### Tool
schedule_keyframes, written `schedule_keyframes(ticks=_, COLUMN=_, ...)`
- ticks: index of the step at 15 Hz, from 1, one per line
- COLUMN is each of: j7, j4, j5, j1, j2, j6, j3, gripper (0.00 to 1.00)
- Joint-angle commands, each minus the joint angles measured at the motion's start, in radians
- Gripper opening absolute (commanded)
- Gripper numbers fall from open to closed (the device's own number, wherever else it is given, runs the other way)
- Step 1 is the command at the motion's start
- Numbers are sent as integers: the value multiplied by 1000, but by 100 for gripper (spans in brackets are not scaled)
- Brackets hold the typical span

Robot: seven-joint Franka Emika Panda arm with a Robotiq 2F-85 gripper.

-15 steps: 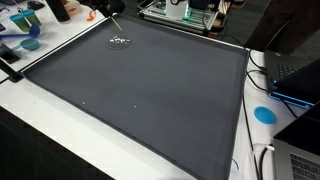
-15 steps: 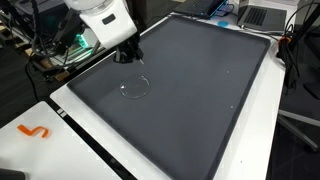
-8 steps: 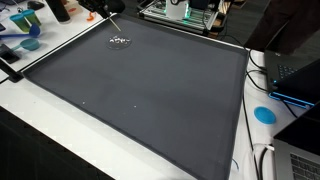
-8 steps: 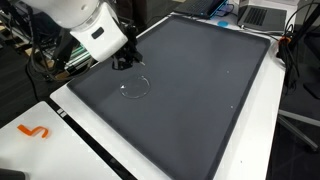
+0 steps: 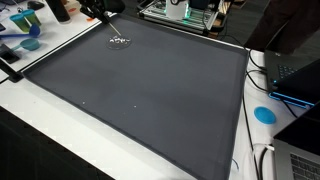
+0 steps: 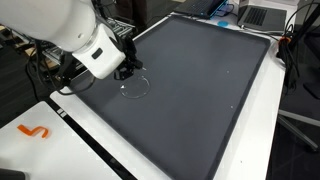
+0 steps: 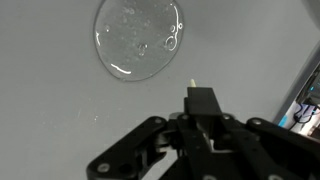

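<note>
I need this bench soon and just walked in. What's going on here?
A Franka arm is working over the dark grey mat on the white table. Its claw hovers just beside a clear round disc that lies flat on the mat, and does not touch it. The jaws look closed together, with a pale tip poking out between them. What that tip belongs to is a thin pale stick.

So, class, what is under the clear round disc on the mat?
Through the clear disc only the grey mat shows, nothing else. The white table beneath the mat is covered there.
</note>
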Motion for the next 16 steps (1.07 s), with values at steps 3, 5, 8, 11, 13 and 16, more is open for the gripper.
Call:
schedule_keyframes(ticks=3, j7=-82, j4=24, j5=54, j1=-40, j2=44, j6=-41, j3=1, gripper=4)
schedule_keyframes(ticks=5, j7=-102, j4=27, j5=70, j1=-49, j2=55, j6=-50, j3=0, gripper=4)
schedule_keyframes(ticks=8, j7=-125, j4=28, j5=89, j1=-58, j2=70, j6=-58, j3=-1, gripper=4)
schedule_keyframes(ticks=11, j7=-143, j4=28, j5=105, j1=-62, j2=84, j6=-56, j3=0, gripper=4)
schedule_keyframes(ticks=13, j7=-149, j4=29, j5=109, j1=-61, j2=93, j6=-58, j3=1, gripper=4)
schedule_keyframes(ticks=16, j7=-145, j4=30, j5=120, j1=-62, j2=103, j6=-63, j3=3, gripper=4)
